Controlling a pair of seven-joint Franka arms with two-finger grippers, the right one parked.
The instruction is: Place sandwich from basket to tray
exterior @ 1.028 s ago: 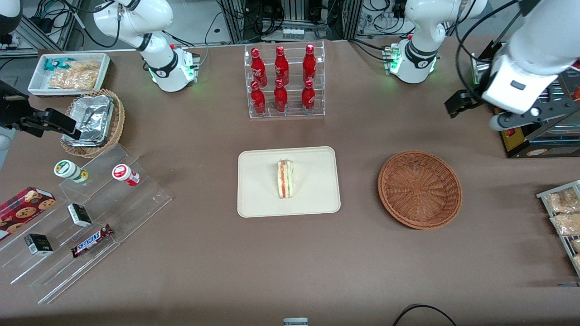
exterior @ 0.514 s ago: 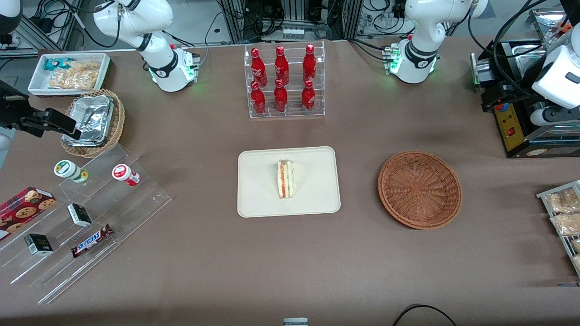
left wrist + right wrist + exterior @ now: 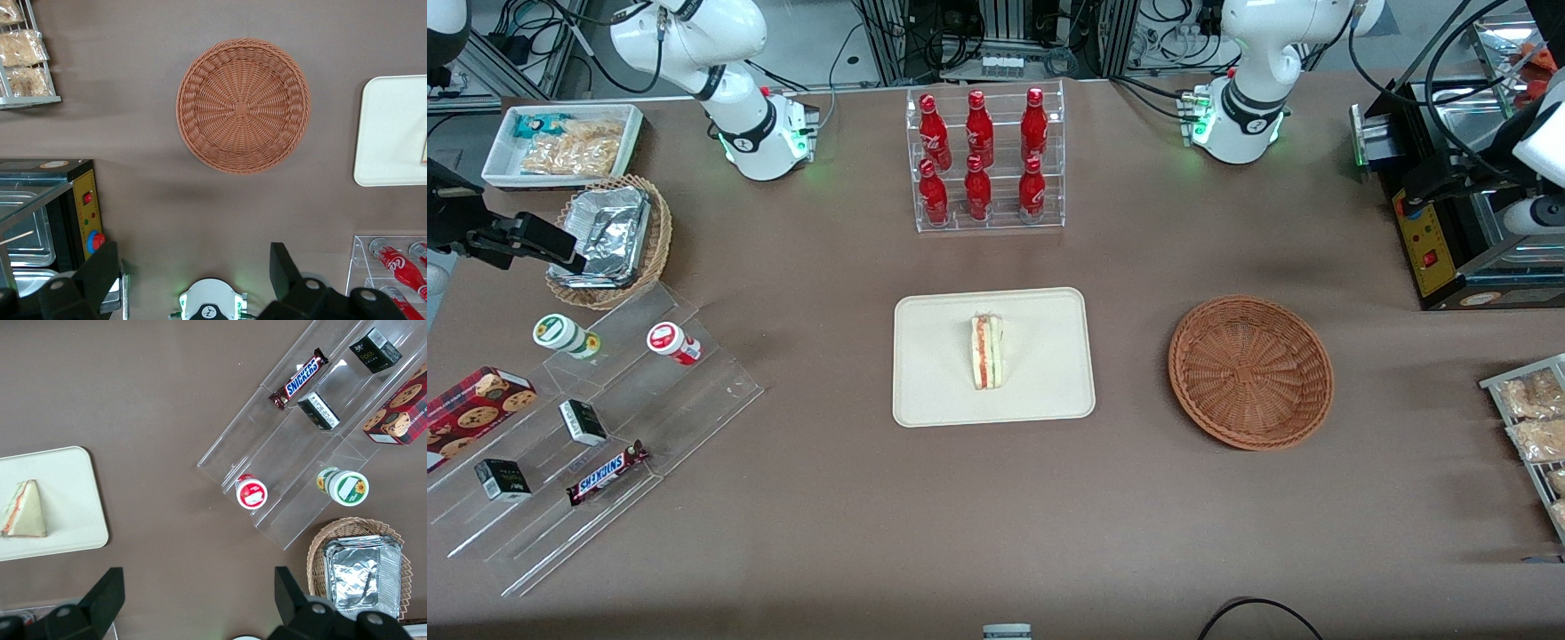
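The sandwich (image 3: 987, 351) lies on the cream tray (image 3: 1040, 391) in the middle of the table, cut edge up. It also shows in the right wrist view (image 3: 25, 510). The reddish-brown wicker basket (image 3: 1251, 371) sits beside the tray, toward the working arm's end, and holds nothing. My left gripper (image 3: 193, 252) hangs high above the table near its arm's base, open and empty. It looks down on the basket (image 3: 243, 105) and the tray's edge (image 3: 390, 133). In the front view only part of the arm (image 3: 1534, 151) shows at the frame's edge.
A clear rack of red bottles (image 3: 983, 160) stands farther from the camera than the tray. A black machine with red buttons (image 3: 1440, 249) and a rack of snack bags (image 3: 1529, 418) stand at the working arm's end. An acrylic step shelf (image 3: 587, 427) and foil-lined basket (image 3: 609, 236) stand at the parked arm's end.
My left arm has pulled away from the middle toward its own end of the table, now mostly out of the front view. Sandwich, tray and basket have not moved.
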